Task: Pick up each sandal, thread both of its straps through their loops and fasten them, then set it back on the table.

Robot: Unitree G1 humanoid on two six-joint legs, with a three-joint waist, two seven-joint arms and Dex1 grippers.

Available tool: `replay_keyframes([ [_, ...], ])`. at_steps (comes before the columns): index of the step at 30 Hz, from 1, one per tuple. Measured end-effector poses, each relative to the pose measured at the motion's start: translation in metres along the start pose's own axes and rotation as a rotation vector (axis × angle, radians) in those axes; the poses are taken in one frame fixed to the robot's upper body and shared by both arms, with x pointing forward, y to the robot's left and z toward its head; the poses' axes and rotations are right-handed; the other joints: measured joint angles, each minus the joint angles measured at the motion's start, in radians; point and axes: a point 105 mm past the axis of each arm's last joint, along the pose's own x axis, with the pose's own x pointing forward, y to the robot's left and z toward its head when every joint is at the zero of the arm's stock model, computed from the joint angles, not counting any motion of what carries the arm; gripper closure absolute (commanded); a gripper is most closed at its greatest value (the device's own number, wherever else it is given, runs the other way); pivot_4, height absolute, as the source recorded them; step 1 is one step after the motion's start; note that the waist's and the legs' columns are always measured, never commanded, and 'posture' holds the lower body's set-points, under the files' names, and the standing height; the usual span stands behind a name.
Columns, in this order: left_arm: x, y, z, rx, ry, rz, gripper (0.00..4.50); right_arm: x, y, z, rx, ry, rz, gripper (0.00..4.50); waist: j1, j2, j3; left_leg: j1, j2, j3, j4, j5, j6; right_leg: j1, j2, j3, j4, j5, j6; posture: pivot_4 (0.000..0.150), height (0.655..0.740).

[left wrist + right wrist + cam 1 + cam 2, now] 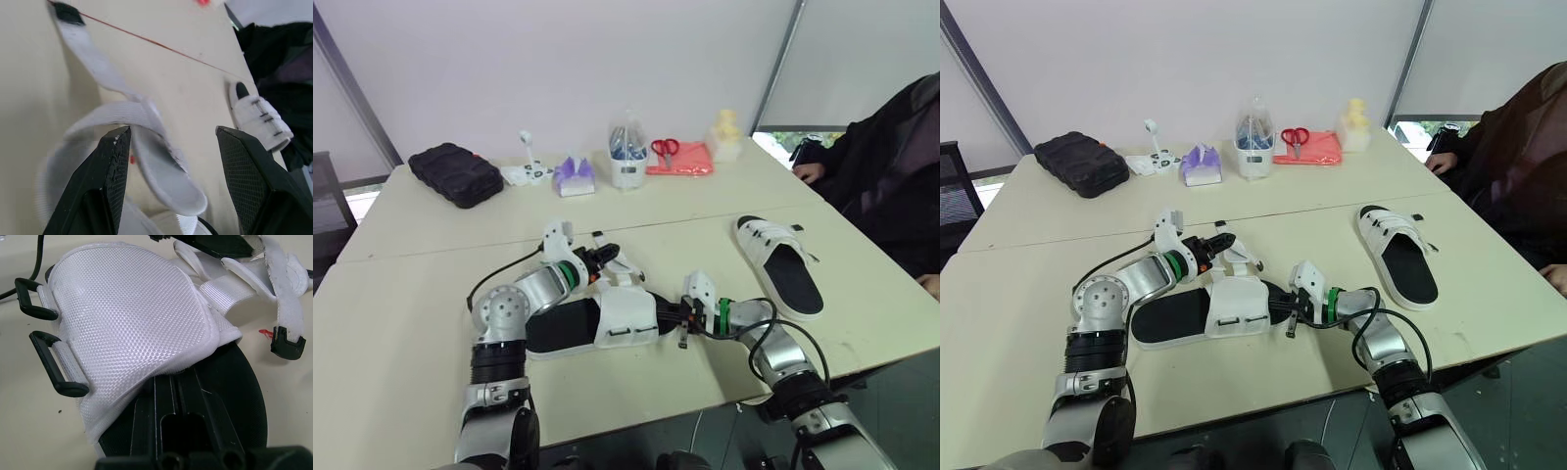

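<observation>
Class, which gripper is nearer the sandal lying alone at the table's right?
Right: the right gripper sits left of that sandal; the left gripper is farther left, at the other sandal's straps.

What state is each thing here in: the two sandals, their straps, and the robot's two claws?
White mesh sandal with black sole: sole down, unfastened.
Its white straps: loose, outside the black loops.
Second white sandal with black insole: flat, straps across its upper, seemingly fastened.
Left gripper: open, a strap between its fingers.
Right gripper: at the mesh sandal's end.
</observation>
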Motion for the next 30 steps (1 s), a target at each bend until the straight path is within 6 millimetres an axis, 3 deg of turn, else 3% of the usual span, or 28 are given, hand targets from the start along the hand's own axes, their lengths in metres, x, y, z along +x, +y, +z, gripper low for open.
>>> replay_keyframes([
  [6, 0.016, -0.001, 0.002, -0.077, -0.085, 0.015, 1.67, 0.003, 0.0, 0.001, 0.003, -0.011, -0.016, 4.5, -0.001, 0.0, 0.0, -0.001, 0.0, 0.001, 0.001, 0.0, 0.0, 0.0, 0.0, 0.0, -0.001, 0.001, -0.001, 0.15, 0.74],
  [9, 0.017, 0.0, 0.004, -0.071, -0.102, 0.02, 2.57, 0.004, 0.0, 0.001, 0.003, -0.014, -0.013, 4.5, -0.001, 0.0, 0.0, -0.001, 0.001, 0.0, 0.0, 0.001, 0.001, -0.001, 0.001, -0.001, -0.001, 0.001, -0.001, 0.15, 0.74],
  [13, 0.017, 0.001, 0.005, -0.081, -0.115, 0.02, 4.47, 0.003, 0.001, 0.001, 0.003, -0.011, -0.016, 4.5, 0.001, 0.0, 0.0, -0.001, 0.001, 0.0, 0.001, 0.001, 0.001, -0.001, 0.001, -0.001, -0.001, 0.001, -0.001, 0.15, 0.74],
  [24, 0.012, -0.004, 0.01, -0.193, -0.136, -0.061, 4.47, 0.003, 0.001, 0.001, -0.001, -0.013, -0.022, 4.5, 0.001, -0.001, 0.0, -0.002, 0.001, 0.0, 0.001, 0.001, 0.001, -0.001, 0.001, -0.002, -0.001, 0.001, -0.001, 0.15, 0.74],
  [30, -0.017, -0.024, 0.019, -0.292, -0.098, -0.299, 4.47, 0.002, 0.002, 0.0, 0.003, -0.011, -0.021, 4.5, 0.0, -0.001, 0.0, -0.002, 0.001, 0.0, 0.0, 0.001, 0.001, -0.002, 0.001, -0.002, -0.001, 0.001, 0.0, 0.15, 0.74],
])
